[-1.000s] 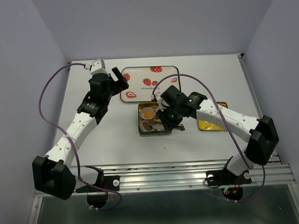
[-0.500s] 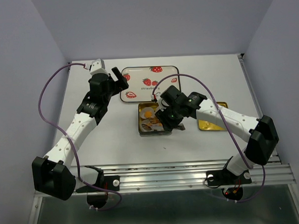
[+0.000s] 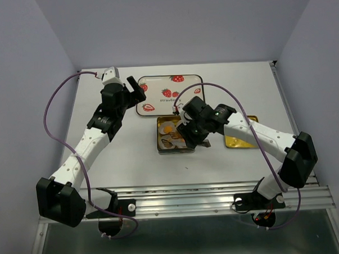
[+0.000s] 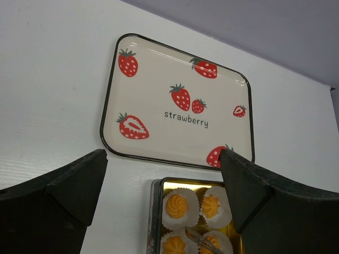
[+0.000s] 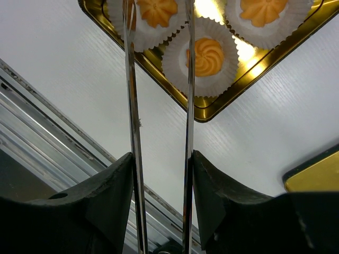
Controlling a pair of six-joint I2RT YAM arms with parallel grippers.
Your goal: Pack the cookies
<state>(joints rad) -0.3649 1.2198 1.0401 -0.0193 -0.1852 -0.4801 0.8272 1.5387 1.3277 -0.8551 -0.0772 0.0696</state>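
Observation:
Several round orange-yellow cookies (image 4: 178, 205) sit in white paper cups inside the square gold tin (image 3: 159, 140). They also show in the right wrist view (image 5: 207, 55). My right gripper (image 3: 192, 131) hangs over the tin's right side, part open, holding metal tongs (image 5: 189, 106). The tongs' two blades are apart, with their tips over the tin's near cookies (image 4: 204, 239). My left gripper (image 4: 163, 153) is open and empty, hovering above the table left of the strawberry tray (image 4: 159, 84).
The tin (image 5: 212, 108) lies just in front of the strawberry tray (image 3: 168, 93). The gold lid (image 3: 240, 141) lies on the table to the tin's right, partly under my right arm. The table's metal front rail (image 5: 47, 106) is near.
My right gripper has shifted slightly right and back with the tongs, so more of the tin shows. The left arm has not moved.

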